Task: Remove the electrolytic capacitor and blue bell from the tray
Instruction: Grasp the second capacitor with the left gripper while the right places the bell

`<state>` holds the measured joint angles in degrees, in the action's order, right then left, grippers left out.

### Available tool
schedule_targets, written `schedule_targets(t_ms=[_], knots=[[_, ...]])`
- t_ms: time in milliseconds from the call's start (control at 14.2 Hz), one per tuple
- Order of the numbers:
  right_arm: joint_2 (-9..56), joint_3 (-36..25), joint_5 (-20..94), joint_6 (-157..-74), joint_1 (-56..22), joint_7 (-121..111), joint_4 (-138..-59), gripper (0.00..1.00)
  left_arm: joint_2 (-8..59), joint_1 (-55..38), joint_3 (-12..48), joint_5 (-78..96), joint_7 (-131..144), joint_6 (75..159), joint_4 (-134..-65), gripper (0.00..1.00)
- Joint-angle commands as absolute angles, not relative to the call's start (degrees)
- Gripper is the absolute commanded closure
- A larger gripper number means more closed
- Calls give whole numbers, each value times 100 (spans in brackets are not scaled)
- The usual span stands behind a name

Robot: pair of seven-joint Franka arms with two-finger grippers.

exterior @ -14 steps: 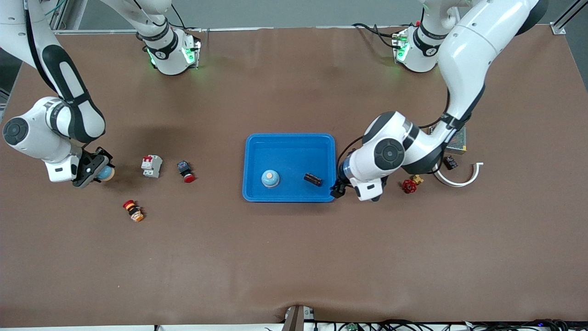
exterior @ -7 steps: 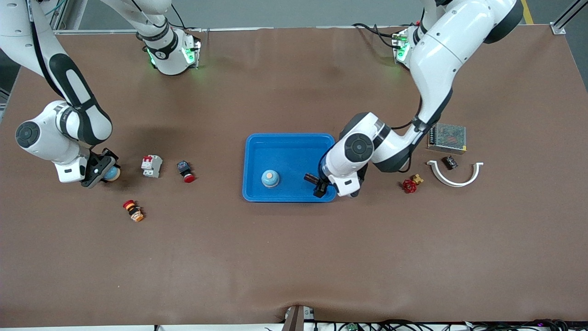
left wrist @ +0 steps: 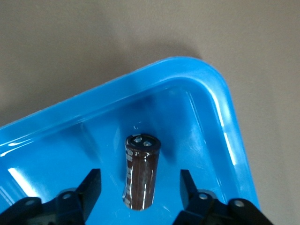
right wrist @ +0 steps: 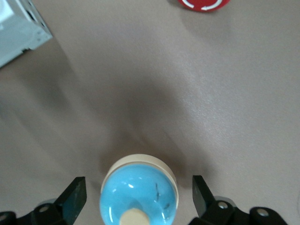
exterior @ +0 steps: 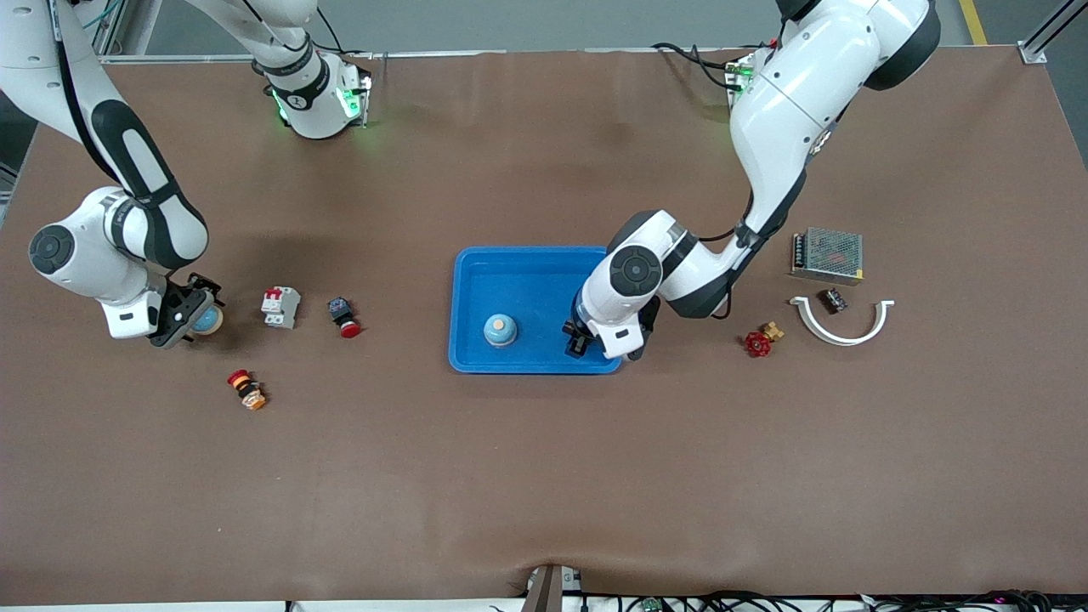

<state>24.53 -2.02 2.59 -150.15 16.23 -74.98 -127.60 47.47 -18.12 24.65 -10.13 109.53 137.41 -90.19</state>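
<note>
Since the earlier frame, left hand (exterior: pixel 579 344) had shifted from the tray's edge to over the capacitor (left wrist: pixel 140 171), inside the blue tray (exterior: pixel 476 280). Capacitor lay on its side on the tray floor, in the corner toward the left arm's end and near the front camera; in the left wrist view its long axis ran between the fingers (left wrist: pixel 89 187), terminal end pointing away from the hand. Fingers spread wide, one on each side, not touching it. Left arm reached down from its base, elbow bent, wrist over the tray edge.

One bell (exterior: pixel 500 330) stood upright in the tray. Right hand (exterior: pixel 189 313) sat low at the right arm's end of the counter (exterior: pixel 544 476), fingers (right wrist: pixel 75 197) spread around a second bell (right wrist: pixel 139 190), upright, dome up, on the counter.
</note>
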Motion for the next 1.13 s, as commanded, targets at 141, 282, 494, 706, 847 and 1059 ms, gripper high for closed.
schedule_targets(t_ms=[141, 282, 494, 706, 847, 1059], knots=[[1768, -88, 598, -13197, 1547, -6921, -12122, 0, 4904, -1942, 2364, -1046, 11030, 13913, -8877, 77], [1426, -88, 545, -12580, 1276, -6366, -11849, 0, 4826, -1934, 2364, -1063, 10986, 13904, -8859, 100], [959, -88, 510, -11911, 802, -5277, -11637, 0, 4545, -1785, 2364, -1081, 10969, 13721, -8868, 100], [800, -88, 501, -11016, 134, -3828, -11155, 0, 4106, -1566, 2373, -1090, 10908, 13010, -8868, 100], [695, -88, 501, -10767, -402, -2774, -10969, 0, 3834, -1415, 2408, -1064, 10462, 12553, -8868, 100], [624, -70, 510, -10740, -1167, -1130, -10934, 0, 3490, -1056, 2426, -1002, 9732, 11972, -8938, 100]])
